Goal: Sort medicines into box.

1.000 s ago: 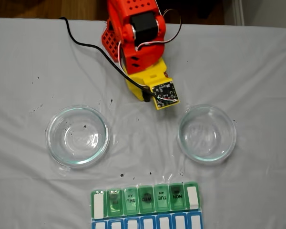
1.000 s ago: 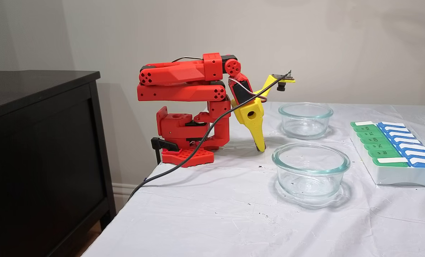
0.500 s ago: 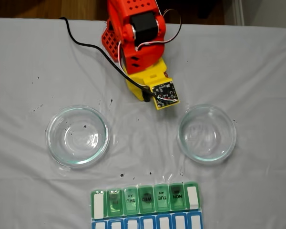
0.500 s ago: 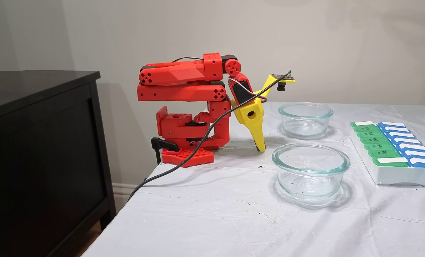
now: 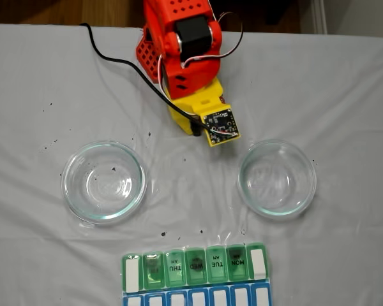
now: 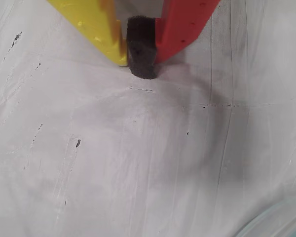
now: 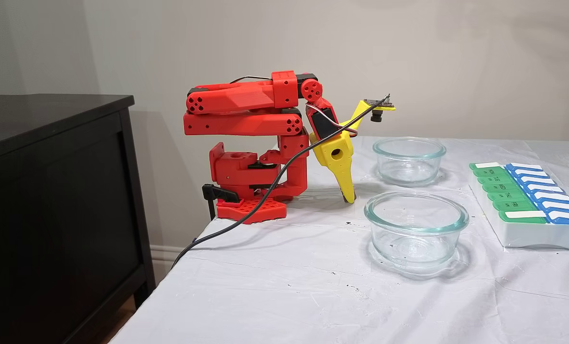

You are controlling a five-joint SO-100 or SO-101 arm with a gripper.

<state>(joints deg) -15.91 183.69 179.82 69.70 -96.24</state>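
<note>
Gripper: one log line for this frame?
gripper: shut, empty, tip down at cloth | arm: folded | both glass dishes: empty | pill organizer: lids shut

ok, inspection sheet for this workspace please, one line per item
Surface: white cloth over the table, wrinkled, with small dark specks.
Job's things: pill organizer at the near edge in a fixed view, green lids shut, a blue-lidded row beside them; dark shapes show through some green lids, too blurred to identify. No loose medicines seen.
Clutter: two clear glass dishes, both look empty.
Tool: tool pointing down at the cloth, tip close to or touching it, jaws closed on its own black pad, holding nothing.
Cables: black cable runs from the arm off the table edge.
Surroundings: dark cabinet beside the table, plain wall behind.
</note>
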